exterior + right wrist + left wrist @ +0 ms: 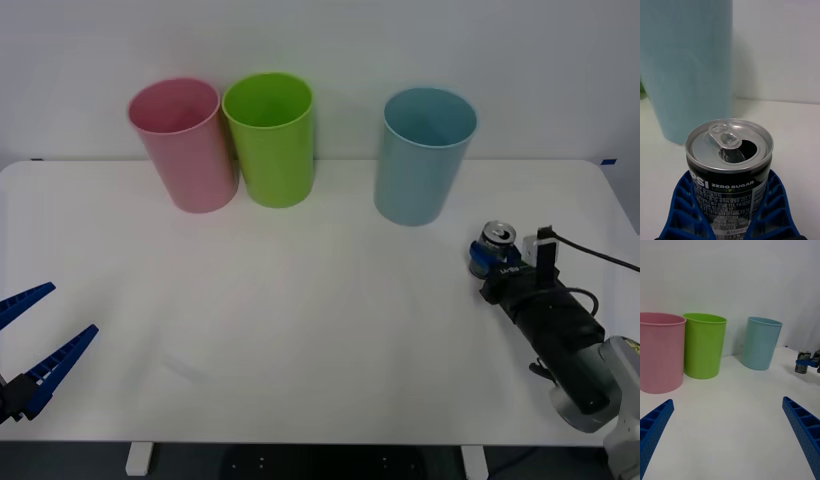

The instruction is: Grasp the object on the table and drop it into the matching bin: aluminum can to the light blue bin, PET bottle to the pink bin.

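1. Front view: white table [300,330] with three bins along the far edge; pink bin [184,143] far left, lime green bin [270,138] just beside it and touching or nearly so, light blue bin [423,154] apart to the right; aluminum can [495,240] upright on the table near the right edge, a little in front and to the right of the light blue bin; right gripper [497,257] at the can, blue fingers either side of it, black wrist and cable trailing back toward the near right corner; left gripper [40,340] high above the near left edge, fingers spread apart, holding nothing.
2. Right wrist view: can [729,165] close up, silver top with pull-tab, mouth opened, dark label reading ZERO SUGAR; blue ribbed fingers [681,210] clasped against both sides of the can body; light blue bin [687,67] standing just behind the can; white table [793,127] around it.
3. Left wrist view: left fingers [803,435] wide apart, empty; pink bin [660,352], green bin [703,345], light blue bin [760,343] in a row; can [803,362] far off at the edge, gripped by the right gripper [808,362].
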`<action>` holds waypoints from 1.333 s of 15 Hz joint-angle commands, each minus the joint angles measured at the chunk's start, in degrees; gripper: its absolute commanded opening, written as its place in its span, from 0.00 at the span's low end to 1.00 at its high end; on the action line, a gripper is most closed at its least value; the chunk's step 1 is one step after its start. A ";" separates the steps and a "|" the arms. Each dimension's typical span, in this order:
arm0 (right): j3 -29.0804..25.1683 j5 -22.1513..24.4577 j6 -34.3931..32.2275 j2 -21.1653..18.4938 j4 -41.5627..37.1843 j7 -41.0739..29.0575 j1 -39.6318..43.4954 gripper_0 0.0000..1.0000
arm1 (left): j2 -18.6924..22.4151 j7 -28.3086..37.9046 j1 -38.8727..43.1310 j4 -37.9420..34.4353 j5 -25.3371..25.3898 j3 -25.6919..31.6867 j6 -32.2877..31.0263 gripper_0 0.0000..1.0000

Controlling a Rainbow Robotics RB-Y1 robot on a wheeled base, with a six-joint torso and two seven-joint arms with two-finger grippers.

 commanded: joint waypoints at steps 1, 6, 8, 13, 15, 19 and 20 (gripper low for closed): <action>0.15 2.12 -0.29 -0.16 -4.37 -6.33 1.88 0.00 | 0.00 0.00 0.00 0.00 0.00 0.00 0.00 1.00; 1.03 4.06 -2.40 -1.22 -13.08 -18.11 4.96 0.00 | 0.00 0.00 0.00 0.00 0.00 0.00 0.00 1.00; 1.03 5.64 -3.46 -2.18 -16.42 -21.54 5.40 0.00 | 0.00 0.00 0.00 0.00 0.00 0.00 0.00 1.00; 1.03 5.73 -7.94 -6.14 -22.83 -31.82 5.66 0.00 | 0.00 0.00 0.00 0.00 0.00 0.00 0.00 1.00; 1.03 5.73 -8.73 -7.72 -25.91 -35.78 5.66 0.00 | 0.00 0.00 0.00 0.00 0.00 0.00 0.00 1.00; 1.03 5.82 -9.17 -10.80 -30.48 -42.37 4.25 0.00 | 0.00 0.00 0.00 0.00 0.00 0.00 0.00 1.00; 1.03 5.73 -9.17 -11.41 -30.65 -42.46 3.46 0.00 | 0.00 0.00 0.00 0.00 0.00 0.00 0.00 1.00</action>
